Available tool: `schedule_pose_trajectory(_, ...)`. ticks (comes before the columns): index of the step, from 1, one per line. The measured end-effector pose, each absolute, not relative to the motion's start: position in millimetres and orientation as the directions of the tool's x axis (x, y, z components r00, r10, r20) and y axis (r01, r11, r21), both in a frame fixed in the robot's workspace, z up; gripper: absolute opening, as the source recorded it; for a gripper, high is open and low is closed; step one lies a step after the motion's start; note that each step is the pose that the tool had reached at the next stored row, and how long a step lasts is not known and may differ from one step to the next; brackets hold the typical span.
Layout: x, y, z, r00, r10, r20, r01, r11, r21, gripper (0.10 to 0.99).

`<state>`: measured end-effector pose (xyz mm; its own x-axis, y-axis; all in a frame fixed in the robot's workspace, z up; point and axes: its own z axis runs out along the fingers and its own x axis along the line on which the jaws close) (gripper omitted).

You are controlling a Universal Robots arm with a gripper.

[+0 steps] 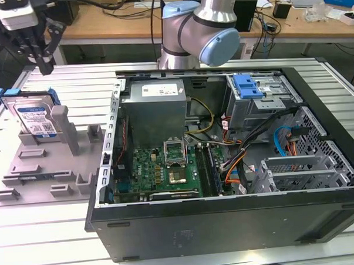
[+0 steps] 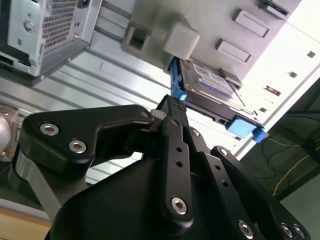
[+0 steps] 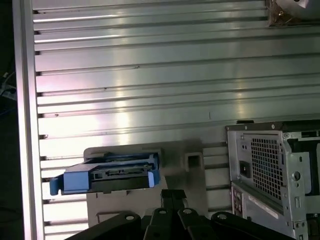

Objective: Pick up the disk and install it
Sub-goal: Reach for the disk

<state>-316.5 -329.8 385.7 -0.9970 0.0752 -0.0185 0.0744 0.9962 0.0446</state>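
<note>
The gripper (image 1: 45, 68) hangs over the far corner of the tabletop (image 1: 81, 90) at the exterior view's left. Its 2 fingers are drawn close together and hold nothing. Just below it, not touching, the disk (image 1: 35, 118) stands on edge and leans back in a grey holder (image 1: 31, 168). In the second wrist view the fingertips line up roughly with one end of the disk's blue bracket (image 2: 172, 80).

I judge this to be the approach for the grasp. To do it well, the fingers need to spread wider than the disk's thickness before they descend. The wrist should tilt to match the disk's lean, so both pads meet flat faces rather than a bracket corner. The holder's tall post (image 1: 60, 123) stands just beside the disk and leaves little room on that side, so centring matters. The lift is safest along the line of the lean, or the disk may bind in its slot.

Farther off, towards the exterior view's right, lies the open case (image 1: 228, 224).
</note>
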Motion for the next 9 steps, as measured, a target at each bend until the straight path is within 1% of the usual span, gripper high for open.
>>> schedule_pose_trajectory(9,-345.0,-322.9,384.1,-0.997,0.075,-0.012,0.075,0.996,0.044,0.106)
